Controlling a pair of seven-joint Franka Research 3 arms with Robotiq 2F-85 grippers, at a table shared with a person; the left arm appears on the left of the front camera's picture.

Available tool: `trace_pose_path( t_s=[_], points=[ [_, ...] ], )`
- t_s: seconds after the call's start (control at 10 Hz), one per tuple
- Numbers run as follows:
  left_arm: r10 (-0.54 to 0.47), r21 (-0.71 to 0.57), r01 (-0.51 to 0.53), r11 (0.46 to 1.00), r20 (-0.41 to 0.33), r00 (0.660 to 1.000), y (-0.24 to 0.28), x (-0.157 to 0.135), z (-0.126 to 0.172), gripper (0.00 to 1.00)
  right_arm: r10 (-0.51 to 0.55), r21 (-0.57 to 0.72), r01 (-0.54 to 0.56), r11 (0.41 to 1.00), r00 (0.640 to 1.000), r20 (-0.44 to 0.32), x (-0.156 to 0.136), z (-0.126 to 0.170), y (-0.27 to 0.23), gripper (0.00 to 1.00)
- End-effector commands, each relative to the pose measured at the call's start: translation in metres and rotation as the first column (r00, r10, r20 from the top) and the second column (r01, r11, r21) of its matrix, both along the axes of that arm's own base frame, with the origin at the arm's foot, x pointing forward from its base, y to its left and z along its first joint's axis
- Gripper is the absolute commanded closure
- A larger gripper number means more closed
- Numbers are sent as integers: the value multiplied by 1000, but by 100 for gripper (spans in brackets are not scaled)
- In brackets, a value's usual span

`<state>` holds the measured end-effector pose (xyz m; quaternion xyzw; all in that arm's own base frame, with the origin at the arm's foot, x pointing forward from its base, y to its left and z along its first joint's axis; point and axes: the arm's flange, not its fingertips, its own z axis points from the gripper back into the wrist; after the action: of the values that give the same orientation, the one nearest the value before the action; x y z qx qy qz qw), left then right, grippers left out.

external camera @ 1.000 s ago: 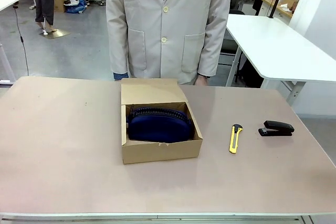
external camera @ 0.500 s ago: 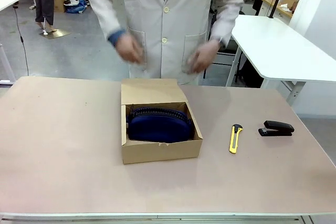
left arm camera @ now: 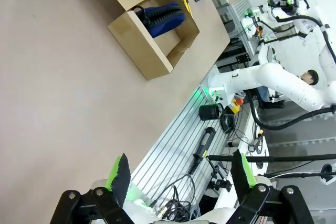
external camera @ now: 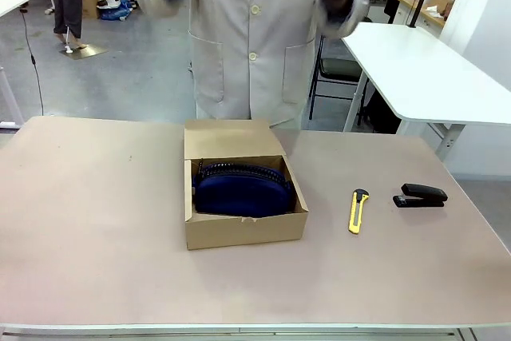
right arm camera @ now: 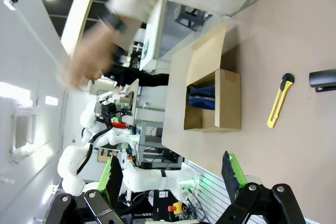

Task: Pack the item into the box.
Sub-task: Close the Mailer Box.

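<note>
Green pads [left arm camera: 119, 174] of the left gripper [left arm camera: 178, 171] stood wide apart, holding nothing; the box [left arm camera: 142, 51] lay well apart toward its twelve o'clock. At the centre of the table [external camera: 96, 221] that box, lid flap [external camera: 227, 139] folded back, held the pouch [external camera: 242, 189], long axis running nine to three o'clock. The right gripper [right arm camera: 172, 174] was equally splayed and empty, the box near its one o'clock; neither arm looked clearly nearer. Against a second before, only the person's hands [right arm camera: 86, 59] had risen from hanging low to shoulder height; box and pouch had not shifted
</note>
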<state>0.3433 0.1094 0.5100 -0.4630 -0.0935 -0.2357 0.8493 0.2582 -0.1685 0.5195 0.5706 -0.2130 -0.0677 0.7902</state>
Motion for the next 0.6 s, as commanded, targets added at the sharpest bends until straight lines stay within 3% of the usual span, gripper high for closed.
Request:
trace_pose_path(
  t_s=[0.0,0.5],
  points=[
    [-13,-4,13,1000,1,1000,2,-2,2,0,2,9,-3,1000,999,36,2,3,0,0],
    [-13,-4,13,1000,1,1000,2,-2,2,0,2,9,-3,1000,999,36,2,3,0,0]
  ],
)
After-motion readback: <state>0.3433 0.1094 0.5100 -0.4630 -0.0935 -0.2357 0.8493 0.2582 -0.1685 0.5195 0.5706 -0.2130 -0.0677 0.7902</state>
